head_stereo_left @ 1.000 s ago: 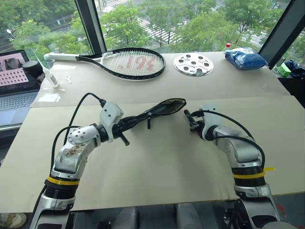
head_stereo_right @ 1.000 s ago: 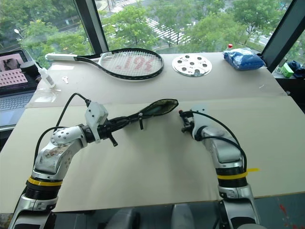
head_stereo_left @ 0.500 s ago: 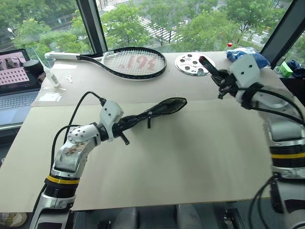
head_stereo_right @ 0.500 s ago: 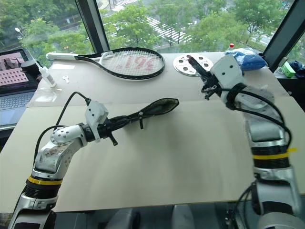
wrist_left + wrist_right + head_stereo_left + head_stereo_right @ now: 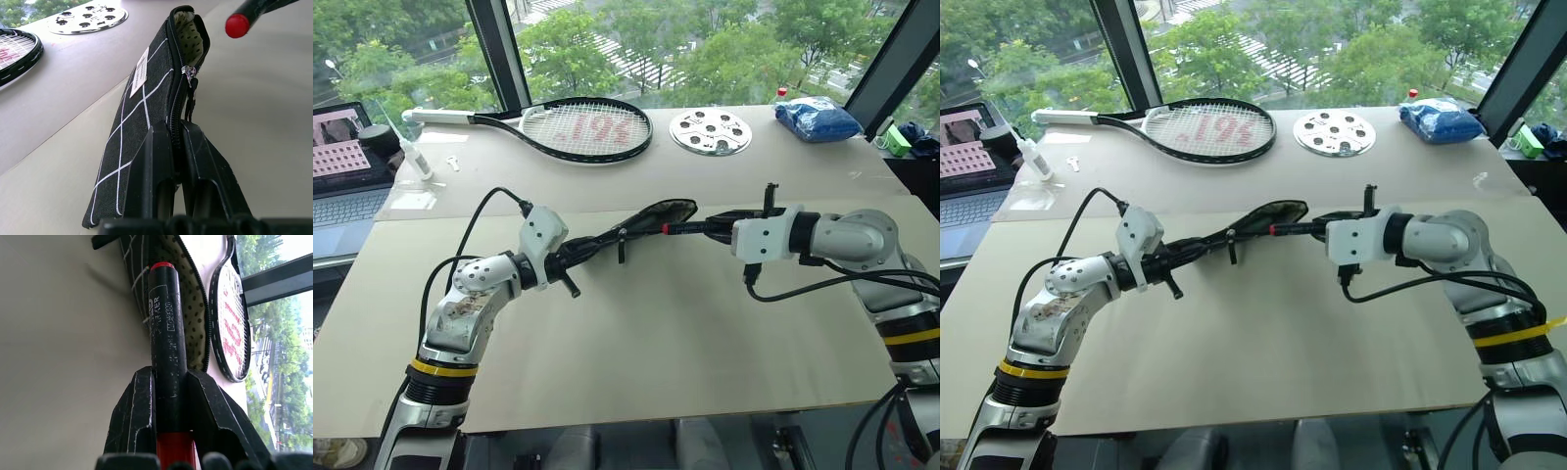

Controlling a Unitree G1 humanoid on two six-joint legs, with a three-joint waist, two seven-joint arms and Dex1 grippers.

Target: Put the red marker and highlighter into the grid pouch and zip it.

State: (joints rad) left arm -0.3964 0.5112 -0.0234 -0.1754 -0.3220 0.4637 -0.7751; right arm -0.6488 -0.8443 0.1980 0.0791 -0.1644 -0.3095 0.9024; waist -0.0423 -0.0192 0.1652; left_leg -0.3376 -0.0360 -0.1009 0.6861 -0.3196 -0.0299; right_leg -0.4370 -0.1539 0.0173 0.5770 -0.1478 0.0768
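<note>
My left gripper [image 5: 582, 250] is shut on the zipper edge of the grid pouch [image 5: 651, 217] and holds it off the table. The pouch is black with white grid lines. Its mouth [image 5: 188, 29] gapes and shows a dotted lining [image 5: 191, 308]. My right gripper [image 5: 720, 227] is shut on the red marker [image 5: 164, 318], which lies level. The marker's black section ends in a red tip [image 5: 237, 25] that sits just in front of the pouch's open mouth. The highlighter is out of view.
A tennis racket [image 5: 578, 127], a perforated metal disc [image 5: 710, 131] and a blue bag [image 5: 818, 119] lie along the back of the table. A laptop [image 5: 342, 186] and a white tube [image 5: 416, 152] are at the far left.
My right arm lifted the marker off the table and swung it up toward the back right. It then rolled and came down level at the pouch's mouth. The left gripper and pouch stayed put.
</note>
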